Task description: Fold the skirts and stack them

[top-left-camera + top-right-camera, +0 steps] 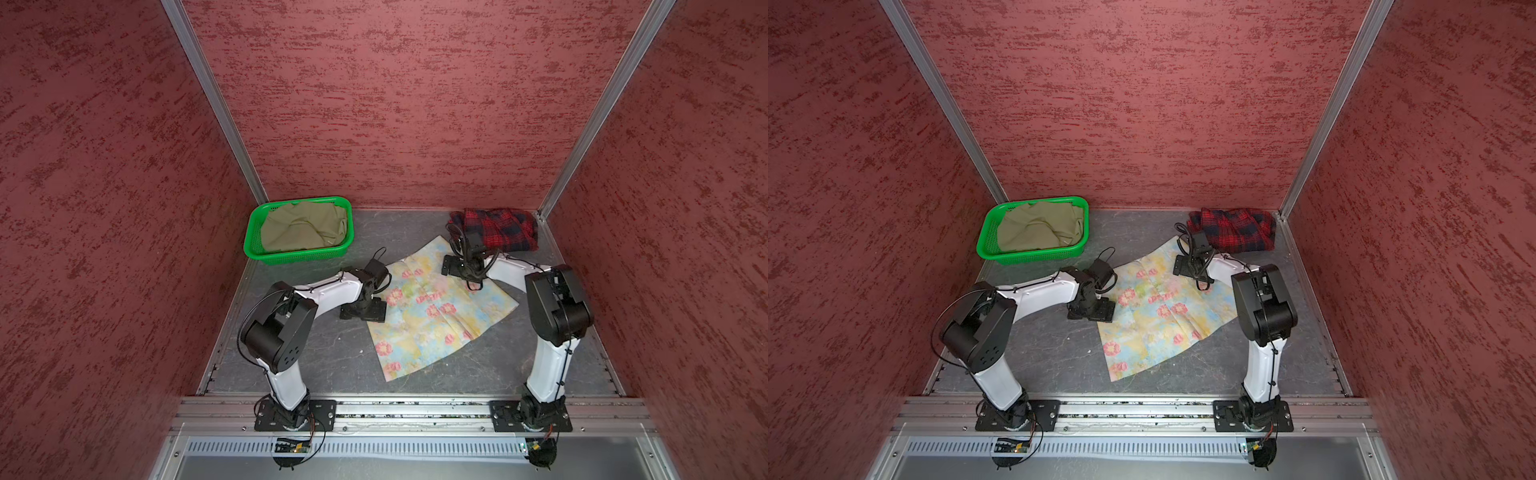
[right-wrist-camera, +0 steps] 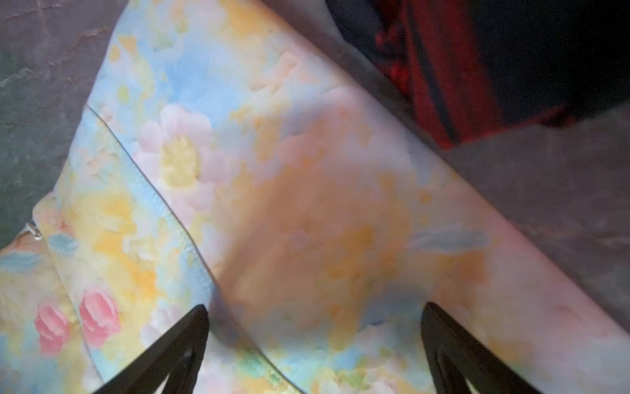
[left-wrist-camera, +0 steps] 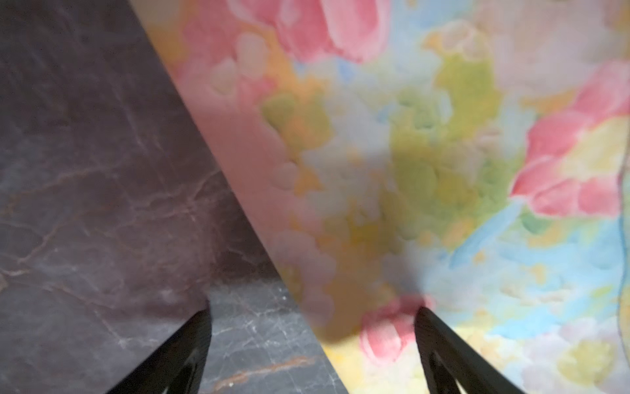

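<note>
The pastel floral skirt (image 1: 432, 320) (image 1: 1163, 322) lies spread flat in the middle of the table. A folded red-and-navy plaid skirt (image 1: 503, 232) (image 1: 1237, 235) sits at the back right. The olive-khaki skirt (image 1: 303, 228) (image 1: 1038, 228) lies crumpled in the green basket. My left gripper (image 1: 368, 311) (image 3: 312, 308) points down, open, straddling the floral skirt's (image 3: 409, 153) left edge: one finger (image 3: 194, 341) over bare table, one finger (image 3: 439, 341) over cloth. Over the floral skirt's (image 2: 272, 170) far end hangs my right gripper (image 1: 459, 266) (image 2: 313, 307), open and holding nothing, close to the plaid skirt (image 2: 443, 85).
The green perforated basket (image 1: 299, 259) (image 1: 1034, 255) stands at the back left by the wall. Red textured walls close in the dark marbled table (image 1: 316, 357) (image 3: 85, 170) on three sides. A metal rail (image 1: 415, 409) with both arm bases runs along the front.
</note>
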